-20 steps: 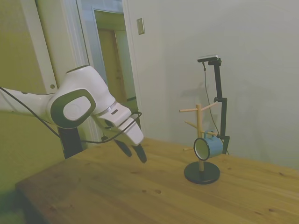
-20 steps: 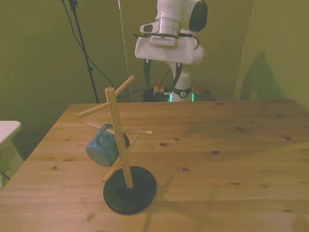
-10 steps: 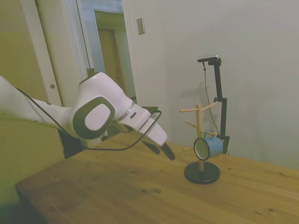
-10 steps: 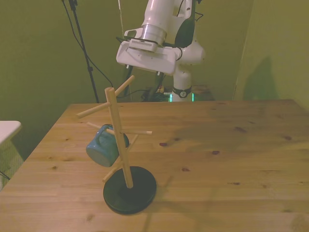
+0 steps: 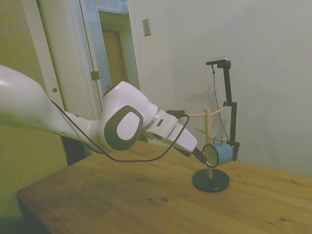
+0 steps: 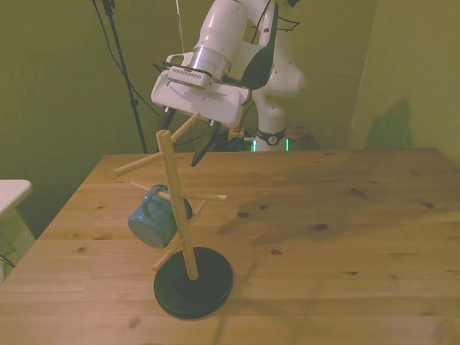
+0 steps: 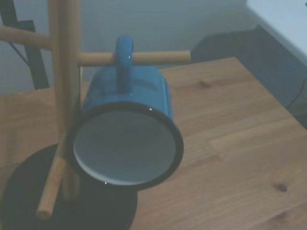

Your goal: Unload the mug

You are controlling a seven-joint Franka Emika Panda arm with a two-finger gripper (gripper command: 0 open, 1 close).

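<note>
The mug looks like enamelled metal: a glossy blue outside that catches small highlights, a smooth pale inside and a dark rim. It hangs on a rack of bare, light, matt wooden dowels, set in a round black base with a dull finish. The counter is planked pine with visible knots and grain and a soft sheen. The arm has smooth white plastic shells with grey inlays, and the pincer ends in dark, matt fingers.
</note>
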